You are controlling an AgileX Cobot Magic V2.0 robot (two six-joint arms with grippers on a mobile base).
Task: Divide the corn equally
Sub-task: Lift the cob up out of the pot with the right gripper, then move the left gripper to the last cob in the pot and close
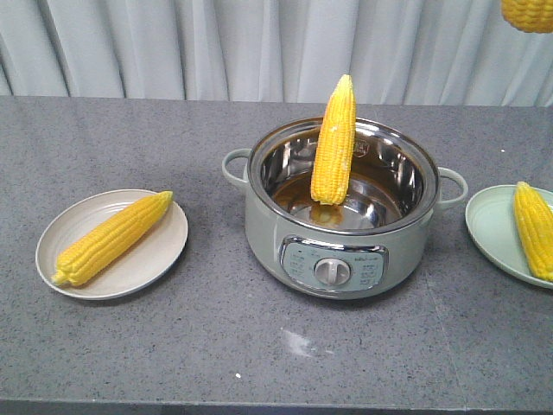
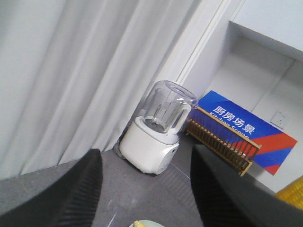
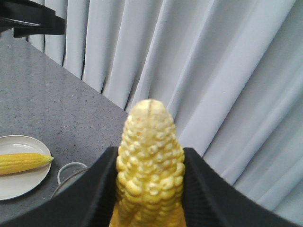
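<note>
Right end effector [image 3: 150,163] is clamped on the held cob [image 3: 149,142]. Its ribbed black fingers [image 3: 102,189] press both sides of the bumpy yellow kernels, and the paler blunt tip points upward before pleated grey curtains. Left end effector [image 2: 147,189] stands wide, its two dark, finely textured fingers [image 2: 71,189] apart with nothing between them.

I take the pot [image 1: 259,225] as my landmark: round, polished steel inside, pale grey-green shell, two loop handles, a dial on its front panel. Inside it the standing cob [image 1: 334,143] is nearly upright, butt on the shiny floor, tapered tip rising above the back rim. Left of the pot, a round beige plate [image 1: 86,216] carries the left cob [image 1: 112,238], lying diagonally. Right of the pot, a pale green plate [image 1: 488,220], cut by the frame edge, carries the right cob [image 1: 534,229]. All rest on the speckled grey tabletop [image 1: 216,346].
</note>
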